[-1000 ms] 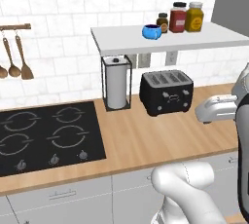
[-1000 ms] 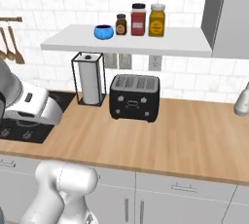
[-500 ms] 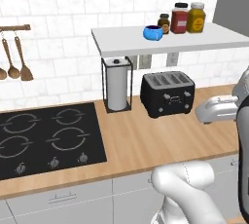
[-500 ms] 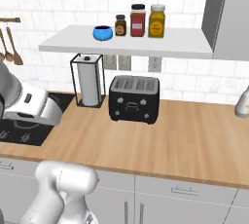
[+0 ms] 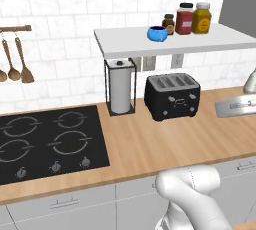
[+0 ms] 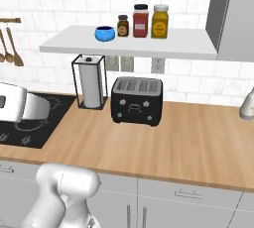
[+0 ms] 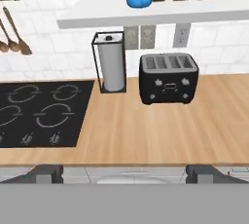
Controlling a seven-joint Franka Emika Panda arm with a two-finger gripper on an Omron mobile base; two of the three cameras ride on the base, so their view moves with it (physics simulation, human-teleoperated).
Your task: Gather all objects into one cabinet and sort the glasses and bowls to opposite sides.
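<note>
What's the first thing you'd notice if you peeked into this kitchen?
Probably the black toaster on the wooden counter, beside the paper towel roll. Above them a bright blue bowl sits on the white shelf next to three jars, and a black stove lies to the left.

My two base cameras flank the arm, looking forward and down. My hand camera faces the wall squarely from well above the counter. All three share the boxy black four-slot toaster.

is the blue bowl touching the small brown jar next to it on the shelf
Apart. The right base view shows a strip of white shelf between the blue bowl and the small brown jar.
</note>
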